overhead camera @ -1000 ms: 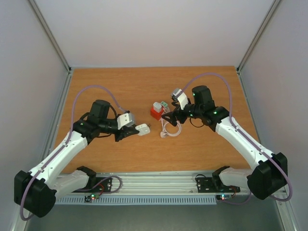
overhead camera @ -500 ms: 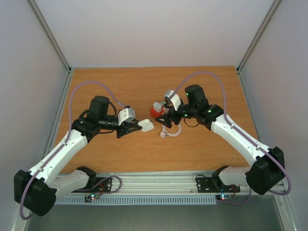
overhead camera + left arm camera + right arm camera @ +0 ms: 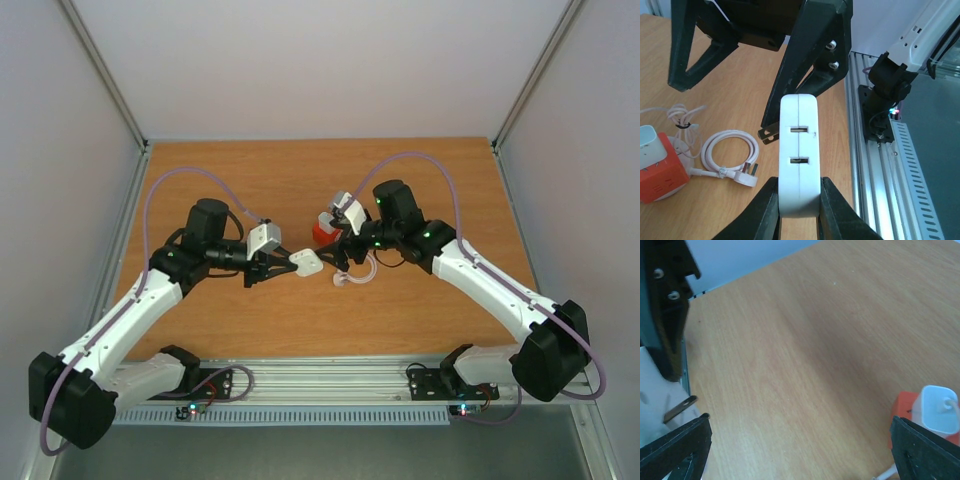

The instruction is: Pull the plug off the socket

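The left gripper (image 3: 799, 190) is clamped on the socket (image 3: 799, 150), a flat, rounded white body pinched across its two broad faces. Two slot openings run along the narrow edge that faces the left wrist camera, and metal prongs (image 3: 767, 135) stick out from one side. The socket is held near the middle of the wooden table (image 3: 805, 340), apparently lifted clear of it, with its free end aimed right toward the other arm. Whether a separate plug sits on its hidden side cannot be told.

The right gripper (image 3: 799, 422) has its jaws spread wide and holds nothing. One of its black fingers (image 3: 810, 75) is beside the socket's free end, close to it and apparently not touching.

Just right of the socket and a little farther back stands a red cube (image 3: 660, 185) with a white charger block (image 3: 937, 410) on top. A coiled white cable (image 3: 730, 150) lies beside the cube on its near side.

This looks like the approach before the pull. Next, the right jaws probably need to close on the pronged part while the left grip stays firm. The arms would then draw straight apart along the prongs, without twisting.
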Controlling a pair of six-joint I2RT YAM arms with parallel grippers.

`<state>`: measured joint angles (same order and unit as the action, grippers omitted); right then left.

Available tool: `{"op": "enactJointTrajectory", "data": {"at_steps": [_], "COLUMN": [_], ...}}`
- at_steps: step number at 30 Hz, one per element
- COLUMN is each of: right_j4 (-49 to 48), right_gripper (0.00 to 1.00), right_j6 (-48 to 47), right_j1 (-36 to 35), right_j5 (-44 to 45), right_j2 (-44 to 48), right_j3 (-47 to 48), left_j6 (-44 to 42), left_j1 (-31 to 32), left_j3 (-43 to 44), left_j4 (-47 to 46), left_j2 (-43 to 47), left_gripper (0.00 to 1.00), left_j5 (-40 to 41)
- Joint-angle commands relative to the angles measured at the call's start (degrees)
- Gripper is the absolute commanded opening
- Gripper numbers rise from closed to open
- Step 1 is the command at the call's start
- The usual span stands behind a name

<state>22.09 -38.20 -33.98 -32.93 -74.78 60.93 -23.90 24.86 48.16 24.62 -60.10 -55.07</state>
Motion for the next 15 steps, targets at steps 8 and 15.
{"op": "enactJointTrajectory", "data": {"at_steps": [8,15], "right_j4": [-0.3,8.6], "right_gripper": [0.99,0.98], "right_j6": [0.7,-3.5], "right_j1": [-3.3,2.6], "right_j5": [-4.4,-7.5], "right_j2": [1.5,1.9], "right_j3": [1.3,3.1], "left_j6": [1.8,-5.4], "left_j1": [0.0,0.0], "left_j3": [2.5,2.1], "left_j4": [-3.1,3.0], "left_j2": [-0.9,1.4], "left_gripper": [0.16,0.16], "left_j5": [-0.2,2.1]}}
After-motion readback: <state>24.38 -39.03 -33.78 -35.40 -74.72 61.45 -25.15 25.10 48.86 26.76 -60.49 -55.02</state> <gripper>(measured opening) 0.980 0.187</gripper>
